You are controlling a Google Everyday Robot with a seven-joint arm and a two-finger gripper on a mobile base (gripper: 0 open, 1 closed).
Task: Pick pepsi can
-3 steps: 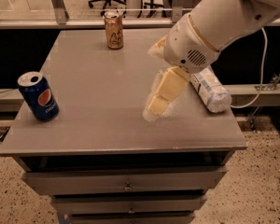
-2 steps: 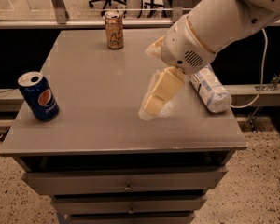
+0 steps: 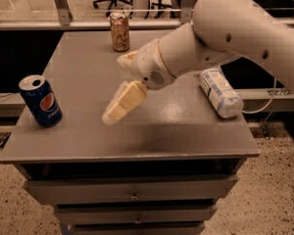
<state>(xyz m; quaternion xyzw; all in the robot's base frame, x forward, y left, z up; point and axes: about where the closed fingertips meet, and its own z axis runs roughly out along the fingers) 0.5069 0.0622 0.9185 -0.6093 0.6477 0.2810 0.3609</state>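
The pepsi can (image 3: 41, 101), dark blue with a round red-white-blue logo and a silver top, stands upright near the left edge of the grey table (image 3: 186, 131). My gripper (image 3: 114, 89) hangs over the middle of the table, to the right of the can and apart from it. Its cream fingers (image 3: 123, 102) are spread open and hold nothing. The white arm reaches in from the upper right.
A tan-gold can (image 3: 120, 31) stands at the table's back edge. A clear plastic bottle (image 3: 219, 92) lies on its side near the right edge, under the arm. Drawers sit below the tabletop. A railing and an office chair are behind.
The gripper and arm have moved left across the table, closer to the pepsi can. The cans and the bottle have not moved.
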